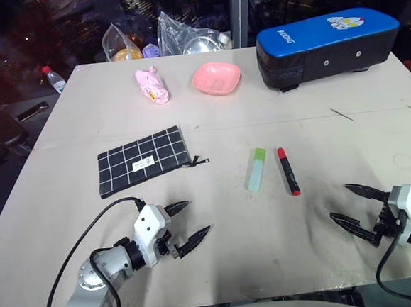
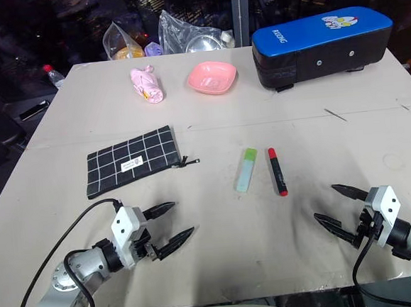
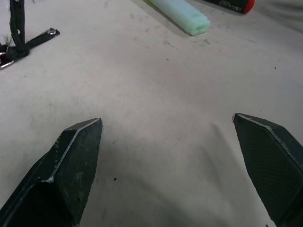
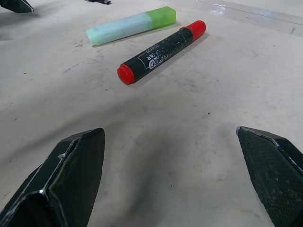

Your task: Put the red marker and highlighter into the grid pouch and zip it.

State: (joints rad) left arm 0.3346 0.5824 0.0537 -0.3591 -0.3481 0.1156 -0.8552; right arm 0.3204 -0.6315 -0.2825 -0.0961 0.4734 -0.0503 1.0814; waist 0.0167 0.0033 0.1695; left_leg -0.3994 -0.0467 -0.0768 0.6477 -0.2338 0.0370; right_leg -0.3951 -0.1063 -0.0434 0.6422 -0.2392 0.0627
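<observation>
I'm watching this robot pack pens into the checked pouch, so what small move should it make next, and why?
Probably bring the left gripper to the pouch and take hold of its zipper pull. The pouch looks closed, both grippers are open and empty, and the marker and highlighter lie loose on the table.

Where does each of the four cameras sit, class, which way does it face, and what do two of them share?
Left eye: on the head, looking down over the table; both arms show.
Right eye: beside it, same scene.
Left wrist: on the left arm, along the open left gripper toward the highlighter.
Right wrist: on the right arm, along the open right gripper toward the red marker.
Both wrist views share the highlighter and red marker.
</observation>
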